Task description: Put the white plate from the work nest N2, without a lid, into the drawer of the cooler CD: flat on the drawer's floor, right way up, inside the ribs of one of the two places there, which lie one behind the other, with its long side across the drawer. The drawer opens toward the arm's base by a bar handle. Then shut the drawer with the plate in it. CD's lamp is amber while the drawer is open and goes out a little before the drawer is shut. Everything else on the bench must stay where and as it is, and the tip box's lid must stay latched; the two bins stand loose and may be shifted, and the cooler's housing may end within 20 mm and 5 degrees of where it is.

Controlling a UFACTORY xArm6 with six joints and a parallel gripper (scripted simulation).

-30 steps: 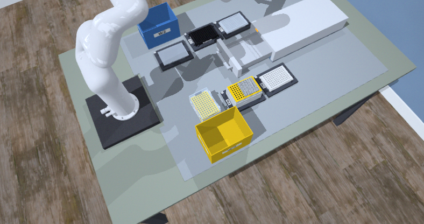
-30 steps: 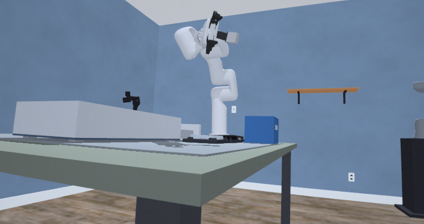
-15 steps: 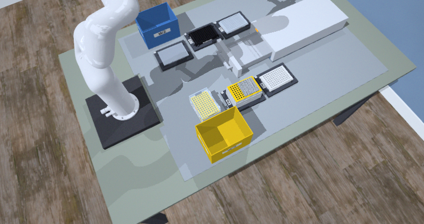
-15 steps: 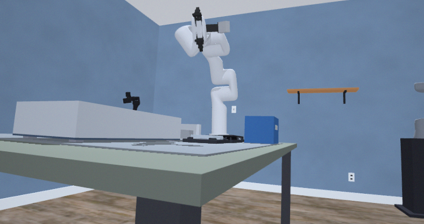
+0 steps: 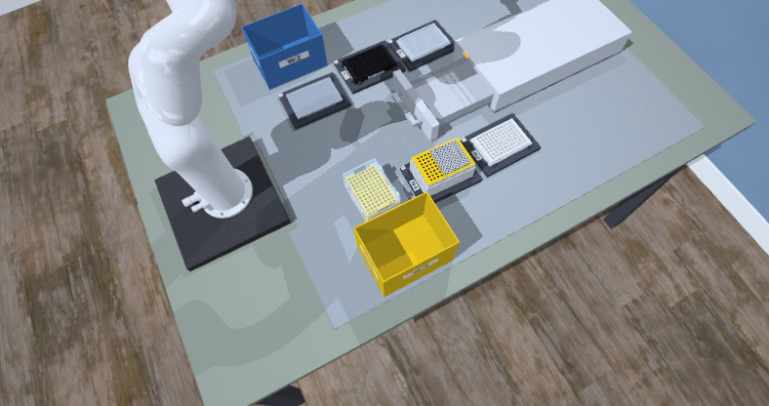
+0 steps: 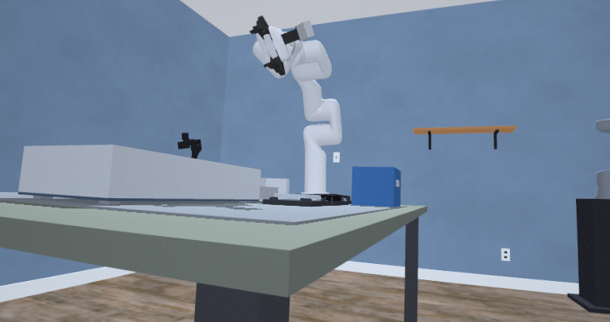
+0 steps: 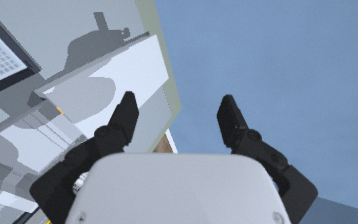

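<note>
top view high, angled down; exterior low at bench edge; wrist looks past tool (image 7: pixel 178 115) (all share cooler (image 5: pixel 553 42)).

Blue walls (image 6: pixel 469 63), wood-plank floor (image 5: pixel 591 322), a wooden wall shelf (image 6: pixel 464 129).

Bench (image 5: pixel 715 117): grey-green.
Mat (image 5: pixel 591 150): spans the middle.
Base plate (image 5: pixel 177 241): near the left edge.
</note>
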